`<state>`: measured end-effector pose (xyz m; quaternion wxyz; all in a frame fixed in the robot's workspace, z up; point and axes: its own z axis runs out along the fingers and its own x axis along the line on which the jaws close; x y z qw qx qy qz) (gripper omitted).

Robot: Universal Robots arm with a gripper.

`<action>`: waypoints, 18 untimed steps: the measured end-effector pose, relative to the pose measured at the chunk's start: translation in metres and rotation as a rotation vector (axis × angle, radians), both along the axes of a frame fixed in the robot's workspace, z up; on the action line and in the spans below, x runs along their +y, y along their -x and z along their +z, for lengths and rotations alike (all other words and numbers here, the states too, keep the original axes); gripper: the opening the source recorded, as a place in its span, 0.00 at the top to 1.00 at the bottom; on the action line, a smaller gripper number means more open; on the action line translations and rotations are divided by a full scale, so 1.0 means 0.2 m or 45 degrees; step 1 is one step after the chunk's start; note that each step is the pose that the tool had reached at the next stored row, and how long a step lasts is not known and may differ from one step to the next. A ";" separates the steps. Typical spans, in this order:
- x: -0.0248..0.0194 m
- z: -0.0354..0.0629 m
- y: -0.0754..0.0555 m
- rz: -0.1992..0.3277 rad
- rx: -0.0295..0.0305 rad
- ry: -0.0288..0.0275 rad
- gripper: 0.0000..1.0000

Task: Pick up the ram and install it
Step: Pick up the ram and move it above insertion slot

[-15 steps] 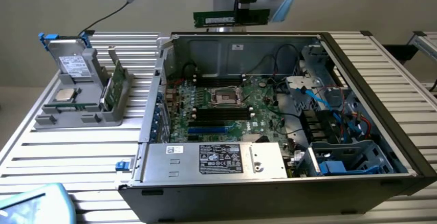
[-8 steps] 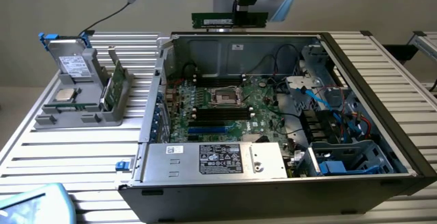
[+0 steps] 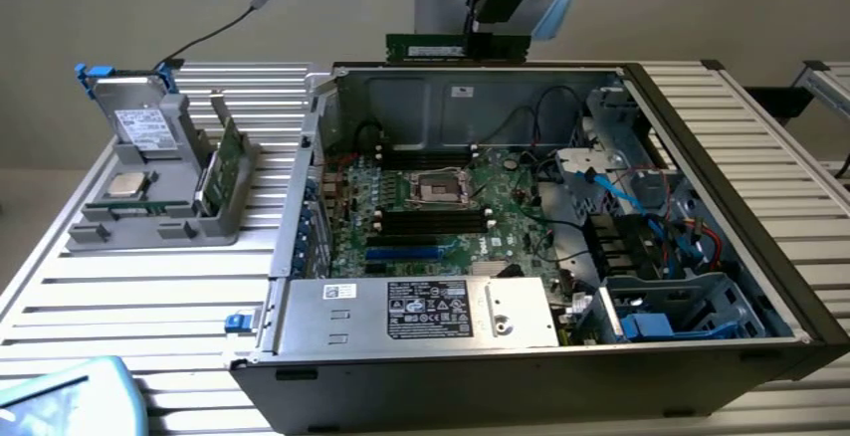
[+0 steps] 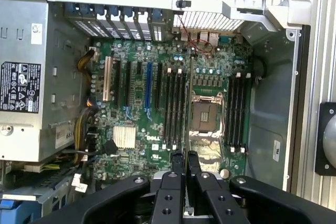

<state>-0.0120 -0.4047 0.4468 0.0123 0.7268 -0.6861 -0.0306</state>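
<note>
The ram (image 3: 425, 48) is a narrow green stick held level in the air, just above the back wall of the open computer case (image 3: 743, 207). My gripper (image 3: 495, 48) is shut near the middle of it. In the wrist view the gripper (image 4: 185, 157) hangs with its fingers close together high over the green motherboard (image 4: 157, 77). Below it lie the black memory slots (image 4: 176, 108) (image 4: 236, 111) on either side of the processor socket (image 4: 203, 116). The same slots (image 3: 425, 222) flank the socket (image 3: 439, 189) in the exterior view.
A grey holder (image 3: 146, 227) at the exterior view's left carries a drive, a silver processor chip (image 3: 129, 184) and a wider green card (image 3: 229, 172). The power supply (image 3: 412, 312) fills the case's near side. Cables and drive bays (image 3: 664, 287) crowd the exterior view's right.
</note>
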 end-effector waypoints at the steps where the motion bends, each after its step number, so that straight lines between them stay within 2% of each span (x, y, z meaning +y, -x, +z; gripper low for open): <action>1: 0.000 -0.006 0.00 -0.002 0.0008 -0.0012 0.86; 18: -0.002 -0.152 0.02 -0.038 0.0009 -0.0148 0.86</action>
